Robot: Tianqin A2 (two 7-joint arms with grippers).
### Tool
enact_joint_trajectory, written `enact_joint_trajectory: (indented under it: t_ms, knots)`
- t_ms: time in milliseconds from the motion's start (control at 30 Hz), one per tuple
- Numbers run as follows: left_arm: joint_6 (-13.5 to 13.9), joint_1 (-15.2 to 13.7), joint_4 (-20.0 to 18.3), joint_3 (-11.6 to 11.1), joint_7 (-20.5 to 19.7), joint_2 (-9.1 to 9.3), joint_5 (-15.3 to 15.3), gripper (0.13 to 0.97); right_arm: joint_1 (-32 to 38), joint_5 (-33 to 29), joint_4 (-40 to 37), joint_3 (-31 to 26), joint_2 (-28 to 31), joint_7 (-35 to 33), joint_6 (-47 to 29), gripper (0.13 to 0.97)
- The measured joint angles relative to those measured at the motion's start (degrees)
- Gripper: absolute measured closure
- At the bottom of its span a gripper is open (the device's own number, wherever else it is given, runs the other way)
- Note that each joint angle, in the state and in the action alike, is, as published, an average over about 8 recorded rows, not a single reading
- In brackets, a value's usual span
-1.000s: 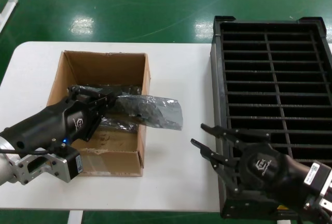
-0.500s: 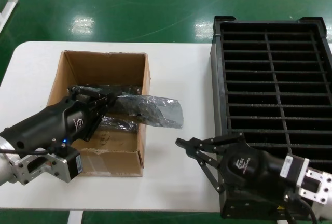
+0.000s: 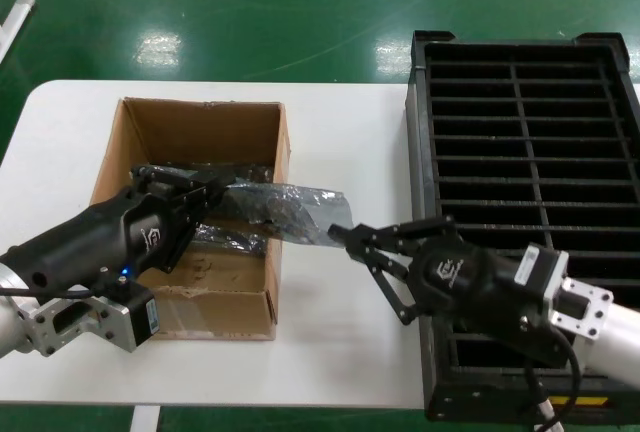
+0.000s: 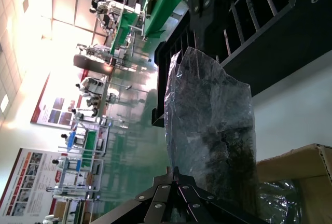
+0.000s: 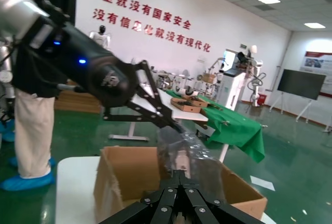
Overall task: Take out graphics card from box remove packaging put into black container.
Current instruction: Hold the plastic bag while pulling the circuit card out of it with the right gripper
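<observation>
- The right end effector (image 3: 352,235) is sitting at the free, outer end of the packaging (image 3: 290,212), its fingers converging on the bag's edge; in the right wrist view the fingertips are meeting at a point right against the plastic (image 5: 181,159), so it is looking shut at the bag's tip, though whether it is biting, and how firmly, I cannot tell.
- From this end effector the packaging is stretching straight away towards the left arm, its long axis running along the line between the two end effectors, roughly level and hanging over the box wall and the bench (image 3: 340,132).
- The graphics card (image 4: 228,146) is showing only as a dark mass inside the translucent bag, lying beyond the right end effector's tips, nearer the left one.
- The left end effector (image 3: 215,192) is at the far end of the bag, above the open box (image 3: 275,152), and is clamping that inner end; the left wrist view is showing the bag rising out from between its fingers.
- So the right arm is the nearer one to the loose end, and any pull along the bag's long axis, away from the left arm, would likely be what strips the wrapping off.
- The black container (image 3: 520,42) is lying behind and beside the right end effector, on the side away from the box, with its slots showing empty.
</observation>
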Motion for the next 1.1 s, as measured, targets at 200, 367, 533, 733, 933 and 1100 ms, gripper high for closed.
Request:
enact_joint_trajectory:
  t_ms: [200,367,533,733,933,1100]
  knots:
    - [0.0,0.0,0.0,0.0,0.0,0.00,0.0,0.959,2.3,-0.7,-3.0,-0.4,-1.5,1.6,1.7,0.961]
    - [0.0,0.0,0.0,0.0,0.0,0.00,0.0,0.959,4.3,-1.8,-5.5,-1.2,-3.1,3.4,3.5,0.961]
    - [0.0,0.0,0.0,0.0,0.0,0.00,0.0,0.959,6.1,-2.9,-7.3,-2.5,-4.4,5.2,4.4,0.961]
    - [0.0,0.0,0.0,0.0,0.0,0.00,0.0,0.959,8.0,-4.1,-9.7,-4.0,-5.7,5.7,4.0,0.961]
    - [0.0,0.0,0.0,0.0,0.0,0.00,0.0,0.959,10.4,-5.6,-13.0,-5.4,-6.9,5.0,3.4,0.961]
    - [0.0,0.0,0.0,0.0,0.0,0.00,0.0,0.959,11.8,-6.8,-15.2,-6.5,-7.4,4.6,2.6,0.961]
